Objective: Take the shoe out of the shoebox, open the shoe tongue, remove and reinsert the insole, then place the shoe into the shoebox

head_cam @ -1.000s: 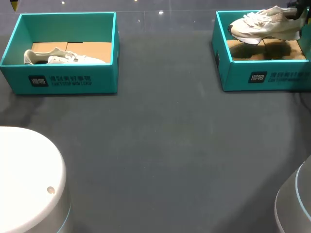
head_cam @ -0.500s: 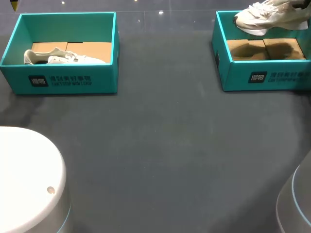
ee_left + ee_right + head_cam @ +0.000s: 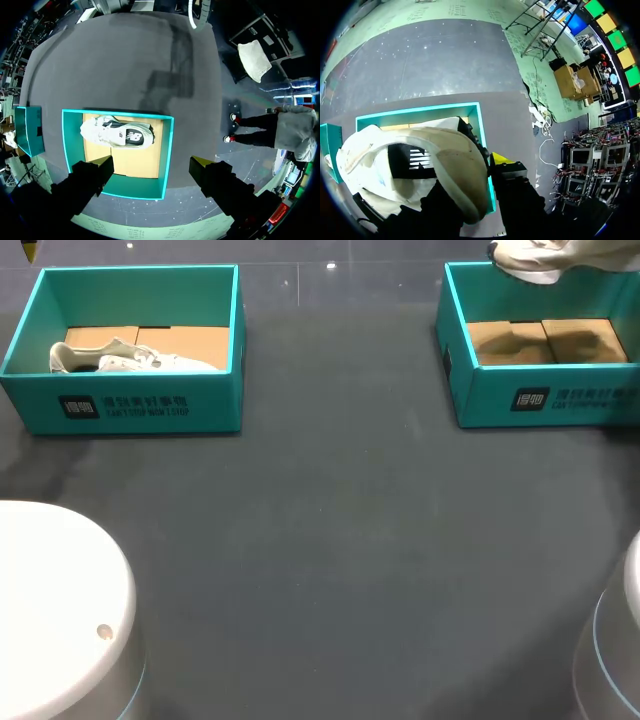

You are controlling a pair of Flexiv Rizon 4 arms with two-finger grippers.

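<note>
1. Right now the shoe (image 3: 541,254) is hanging in the air above the right shoebox (image 3: 540,400), clear of its walls, toe pointing toward the left shoebox's (image 3: 130,408) side.
2. Our right gripper (image 3: 472,192) is pinching it at the heel end. In the right wrist view one yellow fingertip (image 3: 501,159) sits against the shoe's side. The other is hidden behind the shoe, so we're judging the pinch from the shoe hanging free.
3. For this step, we'd carry it level over the box's near wall and set it sole-down on the open table (image 3: 330,540) between the boxes. That way the tongue ends up facing up.
4. With a heel-only hold the toe will probably want to droop or swing, so slow and steady beats fast here. Lower it until the sole is flat before letting go.
5. Our left gripper (image 3: 152,165) is spread wide with nothing between its fingers, hovering high over the left shoebox, where the other shoe (image 3: 130,360) lies on the cardboard floor. We'd guess it's the one to pin the shoe down once the tongue needs pulling.
6. Looks-wise it's a chunky off-white runner with a thick pale sole, white laces and a dark logo patch on the insole. The upper looks soft, so it'll likely give under a hard squeeze.
7. The right shoebox is teal, with only bare brown cardboard showing inside.
</note>
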